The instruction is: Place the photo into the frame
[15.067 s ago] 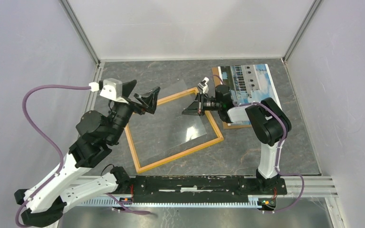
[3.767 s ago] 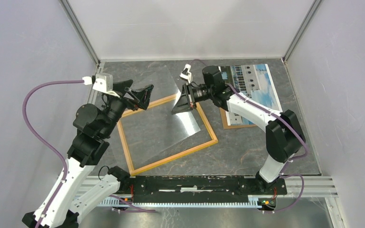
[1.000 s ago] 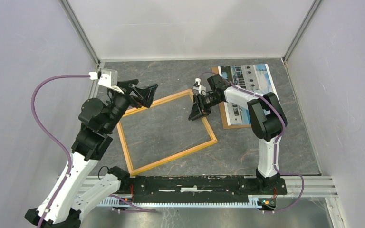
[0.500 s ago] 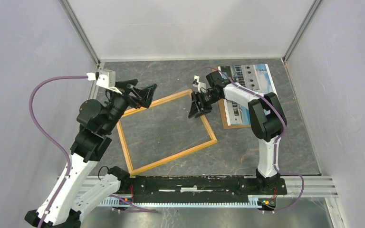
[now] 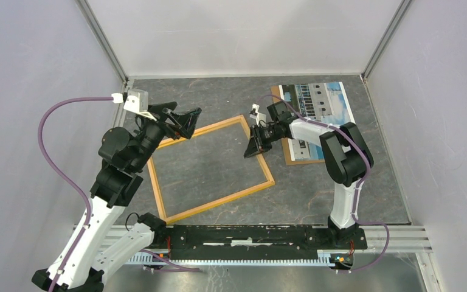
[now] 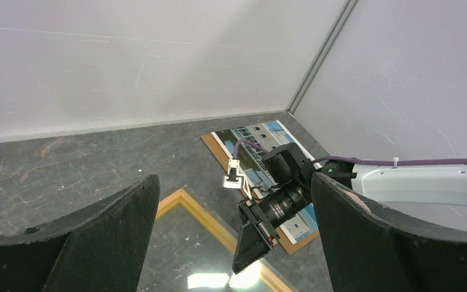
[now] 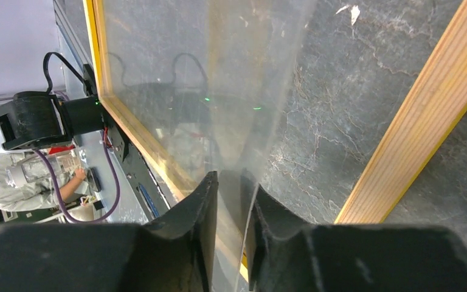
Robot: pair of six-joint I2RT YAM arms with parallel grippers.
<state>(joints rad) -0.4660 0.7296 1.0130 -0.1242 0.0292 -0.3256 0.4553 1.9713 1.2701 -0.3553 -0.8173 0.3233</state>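
The frame (image 5: pixel 219 201) of light orange-yellow wood lies flat mid-table, with a clear sheet (image 7: pixel 207 79) tilted up over it. My right gripper (image 5: pixel 256 146) hovers low over the frame's right side (image 7: pixel 425 115). Its fingers stand a narrow gap apart, and the sheet's thin edge runs between them along one finger; in the right wrist view the gripper (image 7: pixel 234 182) clamps nothing. The photo (image 5: pixel 322 103), a pale building under blue sky, lies at the back right on a brown backing board (image 5: pixel 295 159). My left gripper (image 5: pixel 179 121) hangs wide open and empty above the frame's back-left side.
Grey walls with metal posts close the table in at the back, left and right. The arms' base rail (image 5: pixel 249 234) runs along the near edge. In the left wrist view, the right arm (image 6: pixel 413 185) reaches in from the right over the photo (image 6: pixel 261 131).
My right gripper has shifted slightly nearer along the frame's right side, and its jaws widened, then narrowed. The frame's right end has nudged a little left. The left arm has held still.
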